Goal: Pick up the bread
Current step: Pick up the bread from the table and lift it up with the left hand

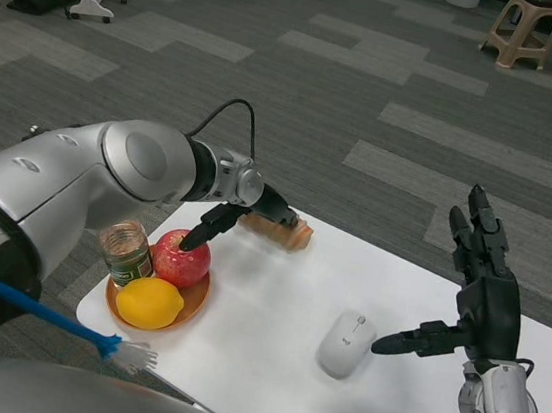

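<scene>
Right robot hand (482, 292) raised near the camera, fingers spread, holding nothing.
White mouse (345, 343) lies on the counter (266, 367) just beside its thumb; left robot hand (255, 214) reaches to the bread (288, 232) at the counter's far edge, its grasp hidden, so I cannot tell; an orange plate (191, 304) carries an apple (182, 259) and lemon (149, 303); a jar (126, 252) stands beside them.

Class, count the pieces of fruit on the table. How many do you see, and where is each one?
2. A red apple and a yellow lemon share the orange plate at the table's left edge, apple behind lemon. The left arm may hide others.
</scene>
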`<action>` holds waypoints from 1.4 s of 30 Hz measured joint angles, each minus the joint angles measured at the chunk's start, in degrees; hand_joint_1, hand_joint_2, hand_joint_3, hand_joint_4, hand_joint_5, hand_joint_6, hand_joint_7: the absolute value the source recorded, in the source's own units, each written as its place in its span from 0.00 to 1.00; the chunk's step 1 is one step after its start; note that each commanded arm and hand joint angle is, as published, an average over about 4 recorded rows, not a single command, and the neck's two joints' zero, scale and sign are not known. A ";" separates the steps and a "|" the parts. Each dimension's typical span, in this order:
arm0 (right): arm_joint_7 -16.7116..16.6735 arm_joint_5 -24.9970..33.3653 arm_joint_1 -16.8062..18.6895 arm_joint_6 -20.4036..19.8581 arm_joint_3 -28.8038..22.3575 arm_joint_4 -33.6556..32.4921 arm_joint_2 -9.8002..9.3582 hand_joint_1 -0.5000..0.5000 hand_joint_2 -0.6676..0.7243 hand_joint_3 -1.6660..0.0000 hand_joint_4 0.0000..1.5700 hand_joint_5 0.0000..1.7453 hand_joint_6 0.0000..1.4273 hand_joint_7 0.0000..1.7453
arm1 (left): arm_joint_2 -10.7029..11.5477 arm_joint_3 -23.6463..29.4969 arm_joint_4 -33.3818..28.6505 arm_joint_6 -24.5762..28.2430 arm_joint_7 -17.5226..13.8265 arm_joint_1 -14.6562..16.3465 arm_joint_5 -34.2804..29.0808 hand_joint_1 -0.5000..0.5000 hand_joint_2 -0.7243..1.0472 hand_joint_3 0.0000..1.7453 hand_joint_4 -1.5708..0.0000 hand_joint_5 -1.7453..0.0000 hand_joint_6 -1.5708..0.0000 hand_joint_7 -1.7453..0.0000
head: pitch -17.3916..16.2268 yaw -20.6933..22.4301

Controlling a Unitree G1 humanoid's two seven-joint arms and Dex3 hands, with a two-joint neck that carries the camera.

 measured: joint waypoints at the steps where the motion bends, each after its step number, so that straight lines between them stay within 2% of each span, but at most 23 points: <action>1: 0.00 0.00 0.00 0.00 0.00 0.00 0.00 0.12 0.64 1.00 0.00 0.06 0.00 0.00 | -0.06 0.04 -0.12 -0.01 0.00 -0.07 0.08 0.00 0.10 0.05 1.00 1.00 1.00 0.98 | 0.03 0.00; 5: 0.00 0.00 0.00 0.00 -0.04 0.00 0.00 0.12 0.64 1.00 0.00 0.06 0.00 0.00 | -0.24 0.18 -0.91 -0.02 0.00 -0.40 0.96 0.00 0.15 0.05 1.00 1.00 1.00 0.96 | 0.09 -0.04; 7: 0.00 0.00 0.00 0.00 -0.05 0.00 0.00 0.15 0.64 1.00 0.00 0.06 0.00 0.00 | -0.33 0.34 -1.14 -0.02 -0.01 -0.48 1.14 0.00 0.15 0.05 1.00 1.00 1.00 0.96 | 0.09 -0.04; 11: 0.00 0.00 0.00 0.00 -0.09 -0.01 0.00 0.12 0.64 1.00 0.00 0.06 0.00 0.00 | -0.54 0.84 -1.61 -0.02 -0.14 -0.64 1.40 0.00 0.15 0.03 1.00 1.00 1.00 1.00 | 0.09 -0.04; 14: 0.00 0.00 0.00 0.00 -0.22 -0.02 0.00 0.12 0.64 1.00 0.00 0.06 0.00 0.00 | -0.64 1.15 -2.01 -0.02 -0.57 -0.79 1.54 0.00 0.19 0.04 1.00 1.00 1.00 0.98 | 0.18 -0.23; 19: 0.00 0.00 0.01 0.00 -0.38 -0.05 0.00 0.12 0.64 1.00 0.00 0.06 0.00 0.00 | -0.69 2.12 -3.33 -0.01 -1.41 -1.19 2.61 0.09 0.25 0.05 1.00 1.00 1.00 0.97 | 0.44 -0.60; 21: 0.00 0.00 0.01 0.00 -0.47 -0.16 0.00 0.12 0.64 1.00 0.00 0.06 0.00 0.00 | -0.79 2.89 -4.12 -0.01 -2.20 -1.53 3.69 0.13 0.25 0.05 1.00 1.00 1.00 0.97 | 0.55 -0.73; 25: 0.00 0.00 0.02 0.00 -0.65 -0.46 0.01 0.12 0.64 1.00 0.00 0.06 0.00 0.00 | -1.32 3.85 -4.92 -0.02 -3.23 -2.00 4.38 0.11 0.25 0.05 1.00 1.00 1.00 0.99 | 0.71 -0.90; 28: 0.00 0.00 0.03 0.00 -0.77 -0.64 0.01 0.14 0.64 1.00 0.00 0.06 0.00 0.00 | -1.52 4.61 -5.17 -0.02 -3.72 -2.02 4.48 0.11 0.25 0.05 1.00 1.00 1.00 0.96 | 0.95 -1.08; 34: 0.01 0.00 0.21 0.00 -1.05 -1.02 0.01 0.12 0.64 1.00 0.00 0.06 0.00 0.00 | -1.72 7.38 -5.47 -0.03 -5.05 -1.97 6.06 0.11 0.20 0.05 1.00 1.00 1.00 0.96 | 1.61 -1.38; 37: 0.01 0.00 0.35 0.00 -1.33 -1.28 0.01 0.12 0.64 1.00 0.00 0.06 0.00 0.00 | -1.84 9.01 -5.60 -0.05 -5.60 -1.85 6.94 0.13 0.20 0.03 1.00 1.00 1.00 0.98 | 1.91 -1.42; 42: 0.01 0.00 0.52 -0.01 -1.75 -1.40 0.01 0.12 0.64 1.00 0.00 0.06 0.00 0.00 | -1.97 12.01 -5.75 -0.02 -6.46 -1.43 9.01 0.14 0.20 0.05 1.00 1.00 1.00 0.96 | 2.33 -1.51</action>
